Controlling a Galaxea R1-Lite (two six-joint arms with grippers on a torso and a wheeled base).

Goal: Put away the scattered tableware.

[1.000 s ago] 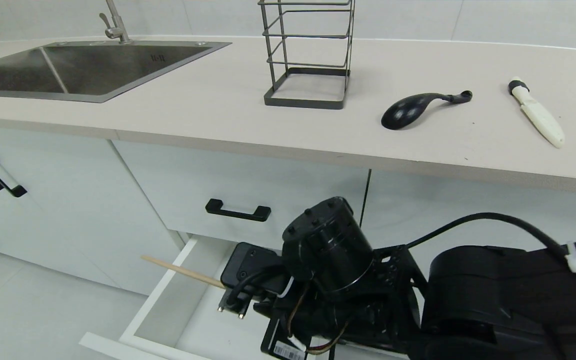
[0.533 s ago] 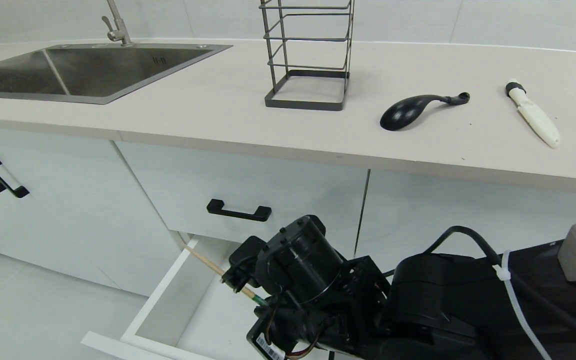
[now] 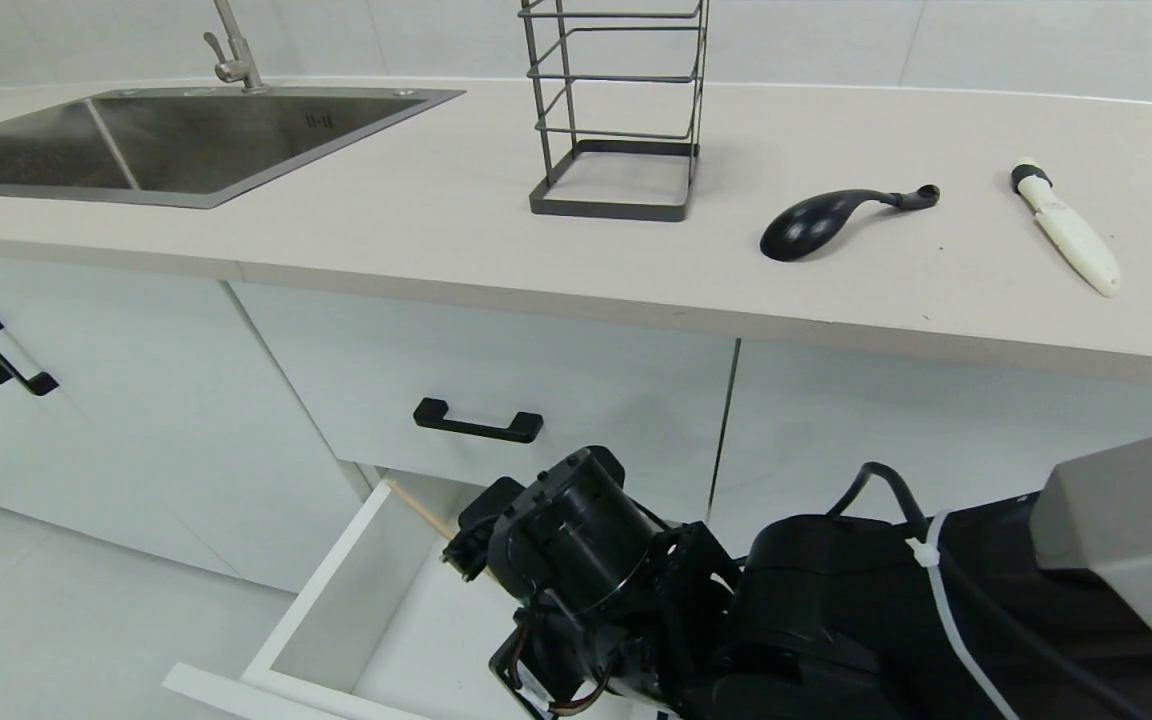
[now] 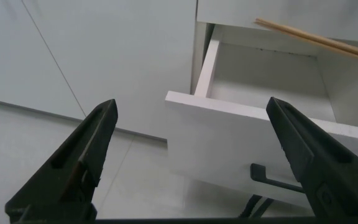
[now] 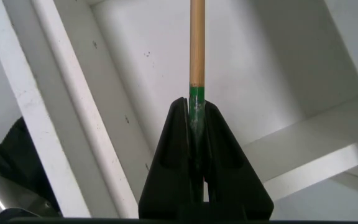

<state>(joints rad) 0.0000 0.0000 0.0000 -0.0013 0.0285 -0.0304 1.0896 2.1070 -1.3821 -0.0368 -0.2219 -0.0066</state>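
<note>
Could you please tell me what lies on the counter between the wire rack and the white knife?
In the head view, a black spoon lies on the counter between the wire rack and the white knife, touching neither.

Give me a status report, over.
Right gripper shut on chopsticks above open drawer. Left gripper open, empty. Black spoon, cream knife on counter. Nothing blocks drawer.

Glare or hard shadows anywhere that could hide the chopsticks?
Head view: soft even light, only faint shadows by the rack and spoon, dull sheen in the sink. Right wrist view: chopsticks evenly lit against the white drawer, right claw a dark shape. Left wrist view: left claw dark in front, drawer bright, no glare.
</note>
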